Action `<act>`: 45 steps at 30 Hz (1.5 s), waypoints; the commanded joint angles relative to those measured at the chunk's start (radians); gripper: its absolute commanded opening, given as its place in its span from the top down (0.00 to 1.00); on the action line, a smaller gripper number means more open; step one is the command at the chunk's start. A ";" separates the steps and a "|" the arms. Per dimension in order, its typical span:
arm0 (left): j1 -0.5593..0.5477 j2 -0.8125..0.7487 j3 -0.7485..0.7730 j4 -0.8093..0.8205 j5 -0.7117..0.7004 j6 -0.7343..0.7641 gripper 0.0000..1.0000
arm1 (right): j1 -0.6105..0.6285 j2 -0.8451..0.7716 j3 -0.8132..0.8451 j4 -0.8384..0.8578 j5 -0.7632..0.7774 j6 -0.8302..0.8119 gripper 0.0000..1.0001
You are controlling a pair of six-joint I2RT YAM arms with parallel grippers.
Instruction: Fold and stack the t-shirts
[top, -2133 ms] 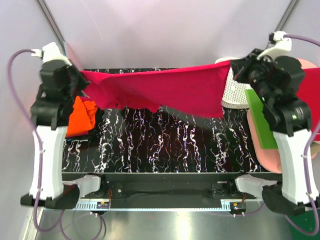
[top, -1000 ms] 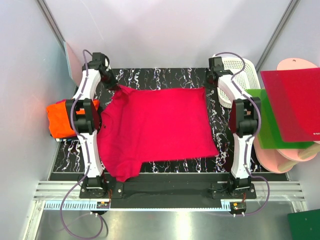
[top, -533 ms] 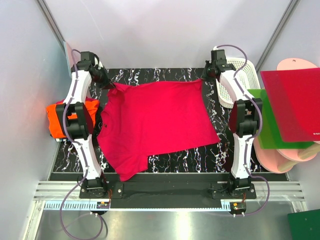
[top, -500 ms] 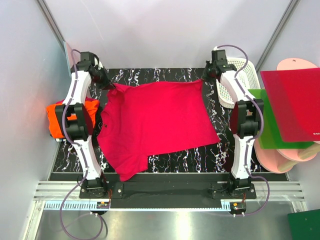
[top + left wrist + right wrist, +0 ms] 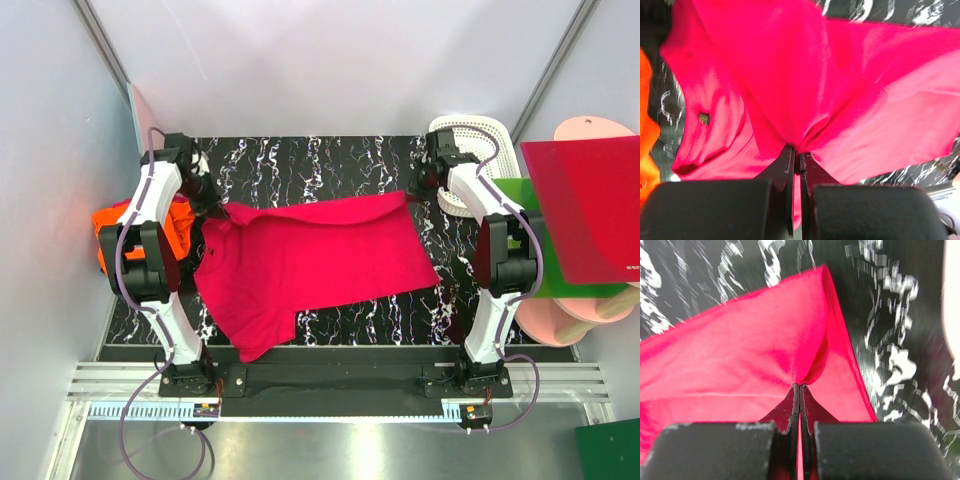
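Note:
The crimson-pink t-shirt lies on the black marbled table, its far edge lifted between both arms. My left gripper is shut on the far left corner, near the collar. In the left wrist view the cloth bunches into the closed left gripper. My right gripper is shut on the far right corner. In the right wrist view the hem is pinched in the closed right gripper. The orange t-shirt sits crumpled at the table's left edge, behind the left arm.
A white perforated basket stands at the back right. Beyond the table's right edge a stiff red board lies over a green board and pink plates. A dark green piece lies at the bottom right.
Both grippers have drawn the shirt's far edge toward the near side, off the back of the table. The near part of the shirt has stayed in place.

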 commanded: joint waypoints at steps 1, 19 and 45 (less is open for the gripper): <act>0.003 -0.060 -0.002 -0.081 -0.049 0.017 1.00 | 0.000 -0.058 -0.039 -0.056 -0.056 0.034 1.00; 0.003 -0.058 -0.148 -0.201 -0.184 -0.004 0.08 | 0.006 0.034 -0.063 -0.208 -0.093 0.062 1.00; -0.039 0.083 -0.072 -0.098 -0.227 -0.023 0.13 | 0.019 0.060 0.122 -0.356 -0.030 0.052 0.27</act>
